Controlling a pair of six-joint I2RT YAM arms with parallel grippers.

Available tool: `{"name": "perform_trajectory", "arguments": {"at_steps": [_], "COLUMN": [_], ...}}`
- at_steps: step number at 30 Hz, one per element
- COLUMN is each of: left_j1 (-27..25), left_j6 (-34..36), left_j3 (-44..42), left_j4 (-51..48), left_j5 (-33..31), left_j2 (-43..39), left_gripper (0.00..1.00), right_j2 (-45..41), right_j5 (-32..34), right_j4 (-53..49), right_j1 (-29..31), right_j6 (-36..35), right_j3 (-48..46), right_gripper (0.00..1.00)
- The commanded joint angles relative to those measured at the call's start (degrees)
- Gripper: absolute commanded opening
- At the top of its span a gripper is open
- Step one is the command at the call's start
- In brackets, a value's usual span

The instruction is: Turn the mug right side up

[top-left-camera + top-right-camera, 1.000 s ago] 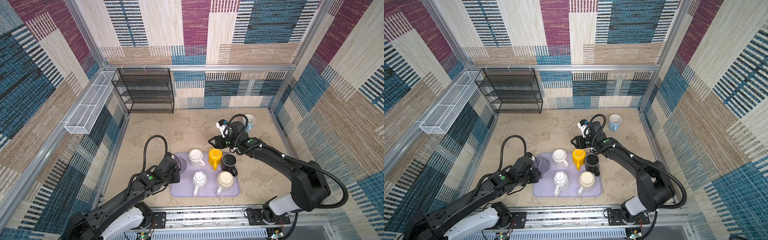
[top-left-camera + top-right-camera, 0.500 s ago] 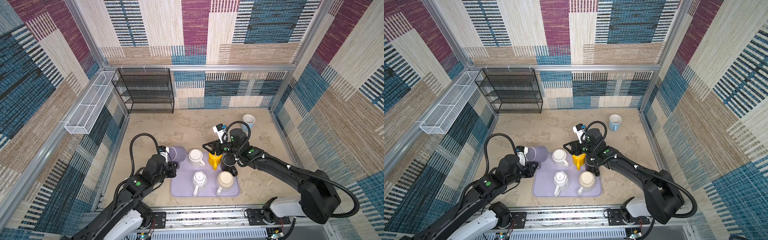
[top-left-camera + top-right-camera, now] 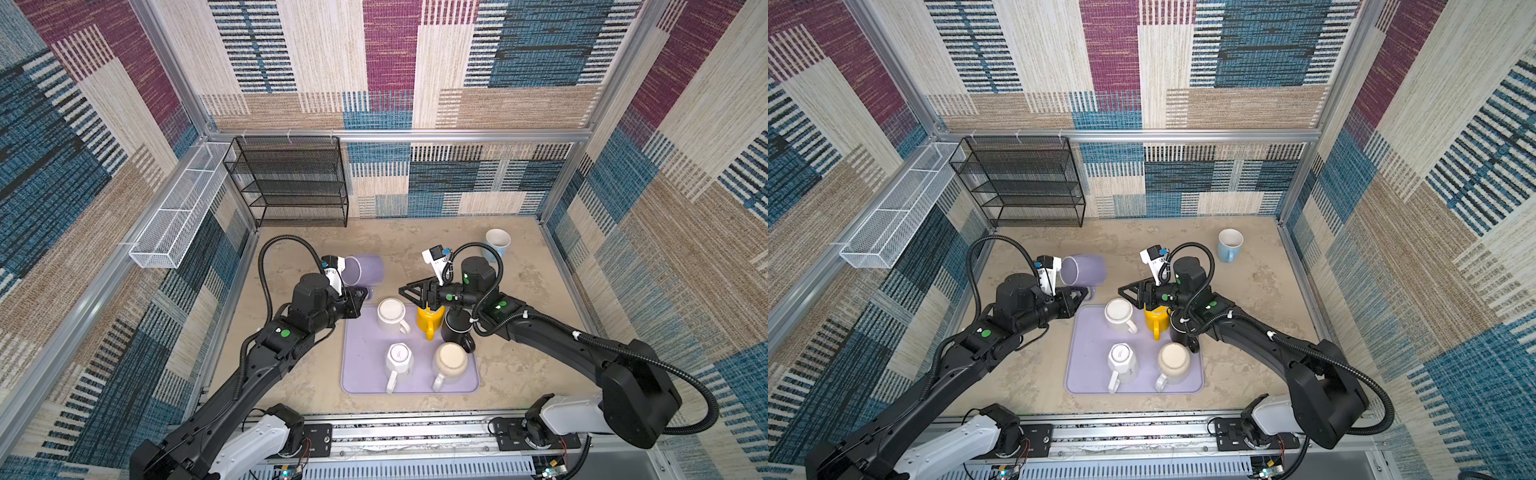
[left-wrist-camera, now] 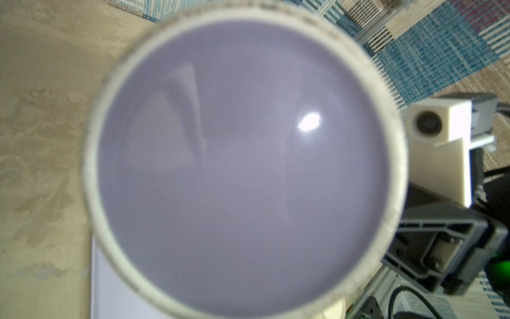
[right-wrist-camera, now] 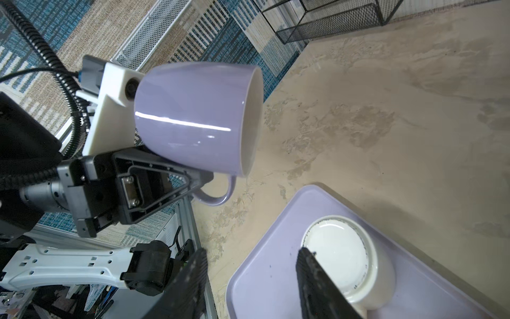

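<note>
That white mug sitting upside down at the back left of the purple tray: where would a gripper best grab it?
Probably by its handle, coming down from above. The white mug stands base up, and the handle juts out sideways over the tray. The body looks rounded, glossy and wide for the jaws. The left gripper holds the lavender mug by its handle too.

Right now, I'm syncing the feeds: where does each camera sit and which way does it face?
Top views: overhead, looking down at the tray; both arms show.
Left wrist: on left arm, facing lavender mug base; right gripper shows.
Right wrist: on right arm, facing left gripper shut on the mug's handle; own open fingers show.
All share the lavender mug.
</note>
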Motion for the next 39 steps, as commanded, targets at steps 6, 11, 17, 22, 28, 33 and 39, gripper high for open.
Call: {"name": "perform_trajectory", "arguments": {"at_steps": [6,11,17,22,28,33,39], "left_j1": [2.0,2.5,3.2,3.5,3.6,3.6,3.6], "left_j6": [-2.0,-2.4,-3.8,-3.3,-6.2,-8.2,-10.6], "left_j3": [4.9,3.8,-1.7,-1.9,-4.2,-5.3,-6.4], "left_j4": [21.4,24.2,28.4,28.0,35.7,42.3,50.1], "left_j5": [8.6,13.4,16.9,19.9,25.9,29.3,32.4], "left_j2": [5.7,5.4,0.5,-1.0,-0.1,1.3,3.5], "left_gripper": [0.0,0.0,0.0,0.0,0.0,0.0,0.0], "right_j2": [1.1,1.4,1.9,2.3,2.4,2.0,1.9], "right_j5": [-3.5,-4.7,-4.7,-5.9,-7.6,-7.6,-7.7], "right_j4": [9.8,14.3,17.9,22.0,24.3,23.0,23.5], "right_j1": [0.0,0.1,0.0,0.0,0.4,0.9,1.0], "right_j6": [4.6,7.8,9.7,11.5,12.6,11.0,10.9], "right_j3": [2.9,2.3,1.3,0.5,1.0,2.1,2.6], "right_gripper": [0.54,0.54,0.51,0.49,0.47,0.41,0.31]}}
